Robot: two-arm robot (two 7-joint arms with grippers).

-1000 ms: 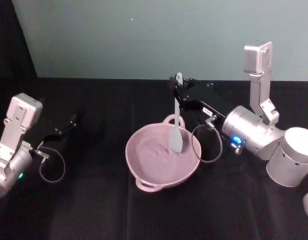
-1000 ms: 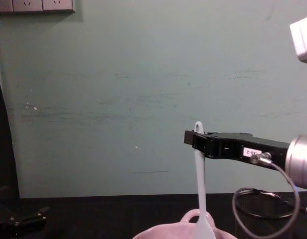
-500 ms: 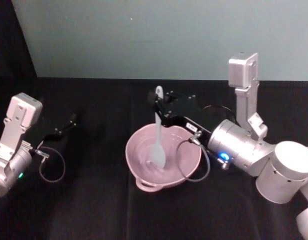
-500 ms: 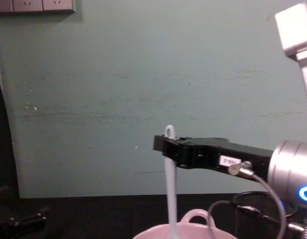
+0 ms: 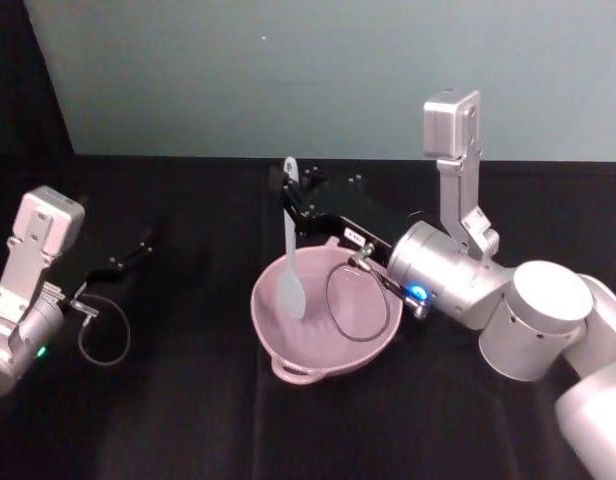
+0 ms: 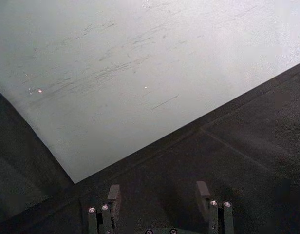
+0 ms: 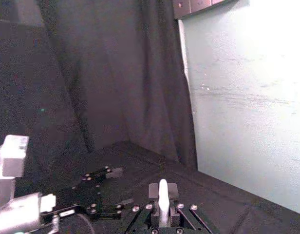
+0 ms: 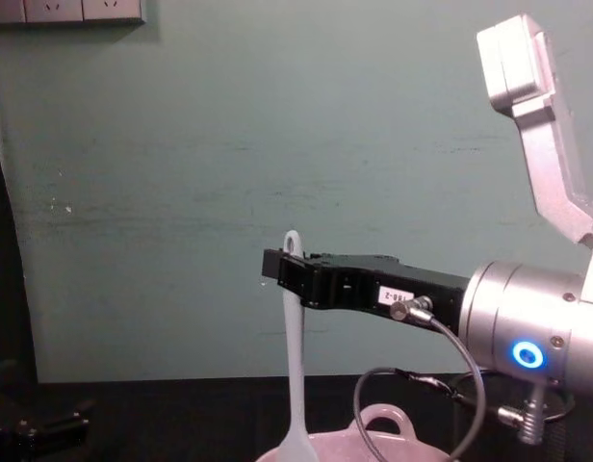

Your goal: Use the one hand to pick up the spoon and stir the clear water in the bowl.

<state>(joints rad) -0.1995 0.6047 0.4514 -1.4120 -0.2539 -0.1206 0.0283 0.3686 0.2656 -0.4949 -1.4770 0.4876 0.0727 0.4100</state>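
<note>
Having swept leftward across the bowl (image 5: 264,326), the right gripper (image 5: 291,197) is clamping the spoon (image 5: 291,272) upright, its head dipping by the left wall, and would do best curving back slowly, clear of the rim, while the left gripper (image 5: 140,246), fingers apart, is idling far left.

Head: table (image 5: 188,420) seen from above | Chest: low, close, sideways | Wrists: aimed at wall (image 6: 140,73) | Shared: spoon (image 5: 289,235), bowl (image 5: 298,345)

The label (image 8: 395,295) on the right gripper (image 8: 282,272) is illegible.
</note>
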